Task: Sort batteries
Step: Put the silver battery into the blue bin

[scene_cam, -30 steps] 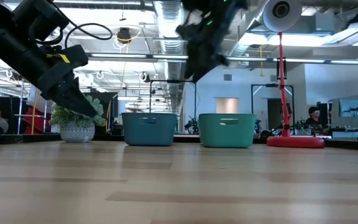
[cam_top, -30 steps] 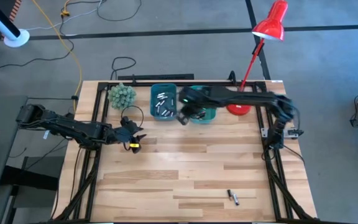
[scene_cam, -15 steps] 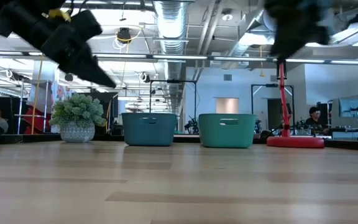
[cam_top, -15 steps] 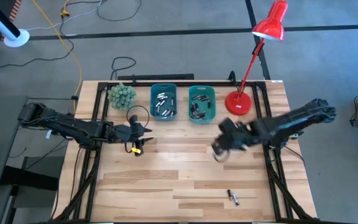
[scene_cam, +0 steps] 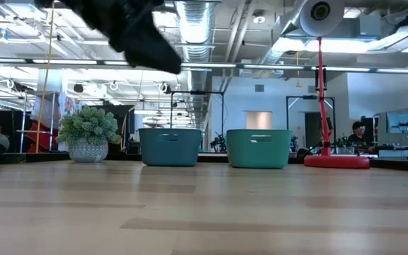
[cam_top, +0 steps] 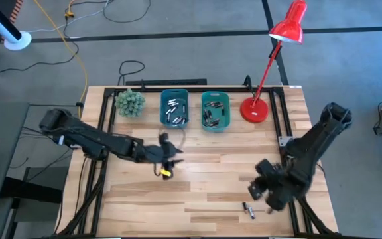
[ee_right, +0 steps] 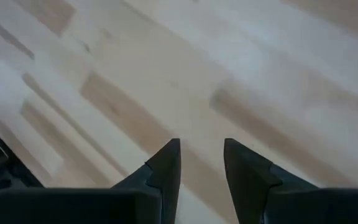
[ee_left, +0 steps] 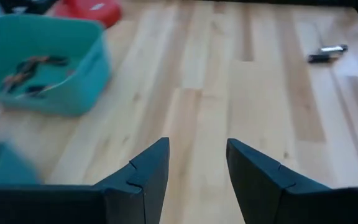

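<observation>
The right gripper (cam_top: 265, 196) hangs near the worktop's (cam_top: 197, 179) front right corner, jaws apart and empty, behind two batteries (cam_top: 249, 210) lying loose by the front edge. The left gripper (cam_top: 170, 161) hovers mid-worktop, jaws apart, nothing between them. More batteries lie in the blue bin (cam_top: 174, 109) and teal bin (cam_top: 215, 111) at the back edge.

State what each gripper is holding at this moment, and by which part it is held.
Nothing is held. The left gripper and the right gripper both show open jaws with only bare table between them. Two loose batteries lie untouched near the table's front edge.
</observation>
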Available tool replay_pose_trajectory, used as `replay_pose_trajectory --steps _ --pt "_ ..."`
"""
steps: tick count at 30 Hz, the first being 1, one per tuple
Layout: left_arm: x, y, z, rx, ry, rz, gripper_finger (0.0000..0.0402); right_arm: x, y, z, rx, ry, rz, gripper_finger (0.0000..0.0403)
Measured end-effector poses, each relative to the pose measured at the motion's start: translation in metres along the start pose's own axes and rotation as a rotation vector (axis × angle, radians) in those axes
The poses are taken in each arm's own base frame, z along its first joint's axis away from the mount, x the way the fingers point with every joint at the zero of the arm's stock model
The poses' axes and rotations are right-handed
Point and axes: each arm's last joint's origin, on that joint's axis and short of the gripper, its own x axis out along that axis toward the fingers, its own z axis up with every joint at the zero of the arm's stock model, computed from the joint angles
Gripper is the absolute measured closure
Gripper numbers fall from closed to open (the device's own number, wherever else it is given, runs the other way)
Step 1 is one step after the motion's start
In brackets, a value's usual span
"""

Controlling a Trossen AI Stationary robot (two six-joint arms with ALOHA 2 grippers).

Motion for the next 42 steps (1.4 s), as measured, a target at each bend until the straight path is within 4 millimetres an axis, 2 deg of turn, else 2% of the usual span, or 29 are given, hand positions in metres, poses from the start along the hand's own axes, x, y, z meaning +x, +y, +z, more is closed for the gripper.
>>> replay_pose_trajectory --steps 5,10,18,22,26,33,42 --pt "0.031 -0.035 0.018 0.064 0.014 -0.039 0.0247 -0.007 -0.013 -0.035 0.016 0.016 -0.036 0.0265" --pt "0.065 -0.065 0.033 0.146 0.016 -0.104 0.0247 -0.013 -0.023 -0.061 0.014 0.033 -0.027 0.0265" --pt "0.114 -0.093 0.05 0.215 0.008 -0.187 0.0247 -0.015 -0.029 -0.087 0.02 0.068 -0.008 0.0265" --pt "0.131 -0.103 0.055 0.224 0.005 -0.188 0.0247 -0.011 -0.028 -0.096 0.013 0.08 0.005 0.0265" --pt "0.135 -0.106 0.06 0.195 0.01 -0.183 0.0247 -0.002 -0.018 -0.105 0.037 0.119 0.051 0.0265" --pt "0.13 -0.112 0.06 0.189 -0.003 -0.123 0.0247 0.021 0.0 -0.118 0.058 0.142 0.095 0.0265" --pt "0.124 -0.119 0.048 0.244 0.095 -0.124 0.0247 0.045 0.024 -0.115 0.115 0.211 -0.051 0.0265"
